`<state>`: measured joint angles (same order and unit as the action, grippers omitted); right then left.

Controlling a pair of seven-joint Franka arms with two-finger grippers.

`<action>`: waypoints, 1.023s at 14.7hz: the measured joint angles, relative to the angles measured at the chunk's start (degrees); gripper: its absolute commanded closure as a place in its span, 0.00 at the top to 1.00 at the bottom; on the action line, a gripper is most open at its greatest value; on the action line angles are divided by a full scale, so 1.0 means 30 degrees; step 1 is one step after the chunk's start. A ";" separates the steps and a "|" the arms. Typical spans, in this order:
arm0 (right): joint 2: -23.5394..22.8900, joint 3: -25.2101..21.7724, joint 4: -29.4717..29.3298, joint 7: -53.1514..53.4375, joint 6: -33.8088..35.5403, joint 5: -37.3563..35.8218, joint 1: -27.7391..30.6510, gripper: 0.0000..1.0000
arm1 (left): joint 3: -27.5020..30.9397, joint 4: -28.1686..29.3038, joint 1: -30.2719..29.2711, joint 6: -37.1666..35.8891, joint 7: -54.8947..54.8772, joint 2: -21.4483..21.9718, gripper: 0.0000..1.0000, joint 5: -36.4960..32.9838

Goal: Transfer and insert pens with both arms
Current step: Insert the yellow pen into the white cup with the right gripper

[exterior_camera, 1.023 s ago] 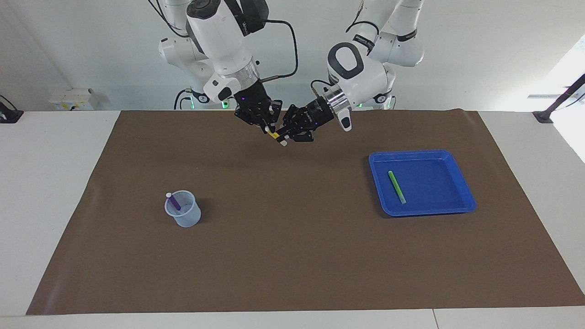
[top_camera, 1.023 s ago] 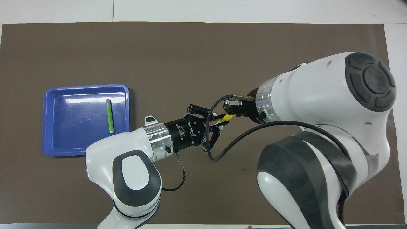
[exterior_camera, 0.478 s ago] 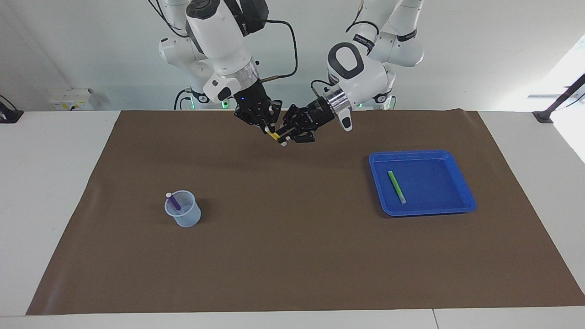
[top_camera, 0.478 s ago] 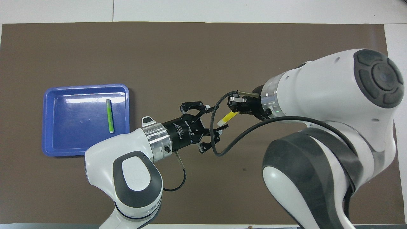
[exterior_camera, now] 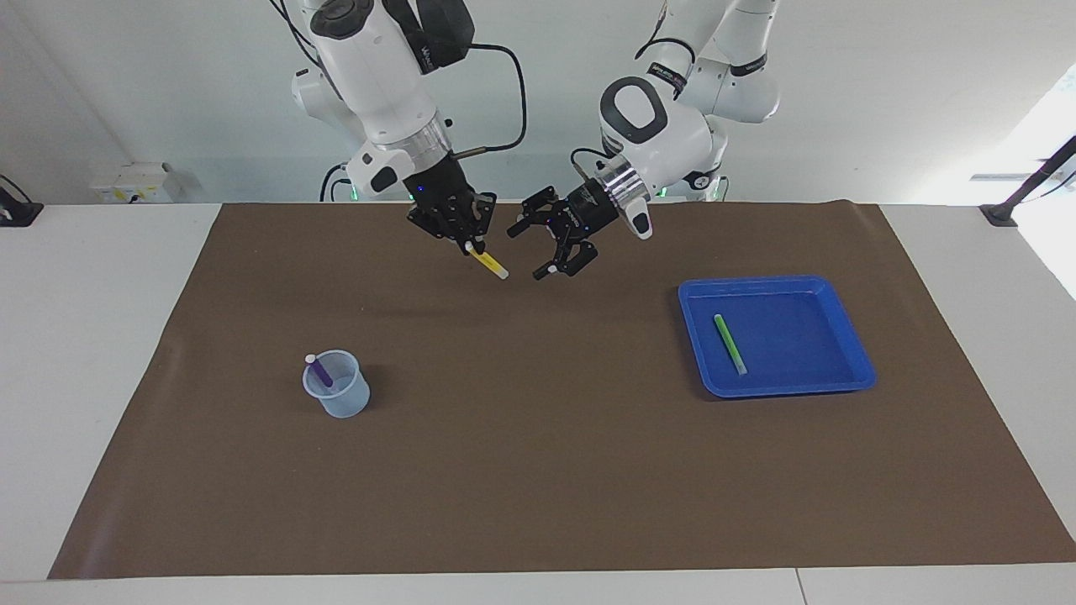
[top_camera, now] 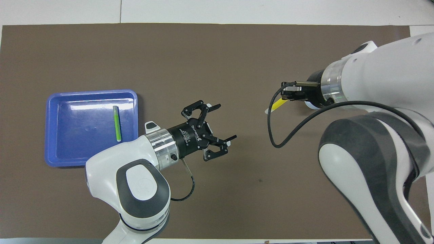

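Note:
My right gripper (exterior_camera: 467, 241) (top_camera: 289, 96) is shut on the yellow pen (exterior_camera: 489, 263) (top_camera: 277, 104), which slants down from it with its pale end lowest, above the mat. My left gripper (exterior_camera: 531, 250) (top_camera: 225, 122) hangs beside it, open and empty, apart from the pen. The green pen (exterior_camera: 730, 343) (top_camera: 117, 123) lies flat in the blue tray (exterior_camera: 773, 281) (top_camera: 91, 91) toward the left arm's end. The purple pen (exterior_camera: 320, 371) stands tilted in a clear cup (exterior_camera: 338, 395) toward the right arm's end. In the overhead view the right arm hides the cup.
A brown mat (exterior_camera: 538, 470) (top_camera: 203, 51) covers most of the white table. A black cable (top_camera: 291, 132) loops from the right wrist. The white bases of my two arms, with green lights, stand at the table's edge.
My left gripper has opened and let go of the yellow pen. My right gripper has carried the pen away toward the right arm's end, and the two grippers now stand apart.

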<state>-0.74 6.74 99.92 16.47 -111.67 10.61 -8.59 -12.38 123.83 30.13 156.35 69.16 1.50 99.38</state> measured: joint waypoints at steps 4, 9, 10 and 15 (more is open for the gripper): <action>-0.0207 -0.0052 0.0348 -0.3811 -0.0566 -0.1941 0.1697 0.00 | 0.0112 0.0740 -0.0562 0.0074 -0.0611 -0.0008 1.00 -0.2023; -0.0421 -0.0047 0.1827 -0.7456 -0.3184 -0.2680 0.2995 0.00 | 0.0155 0.1348 -0.1886 0.0022 -0.0693 -0.0007 1.00 -0.4860; -0.0495 -0.0058 0.2103 -0.8149 -0.3525 -0.2680 0.3375 0.00 | 0.0164 0.1445 -0.2324 -0.0265 -0.0712 -0.0005 1.00 -0.5750; -0.0910 -0.0061 0.3477 -0.9489 -0.5960 -0.2680 0.4193 0.00 | 0.0219 0.0956 -0.5841 -0.5587 -0.0969 0.0056 1.00 -1.2604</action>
<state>-3.47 6.56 110.36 -12.00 -129.55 2.57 3.99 -11.73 126.70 12.61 139.59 66.25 1.67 61.56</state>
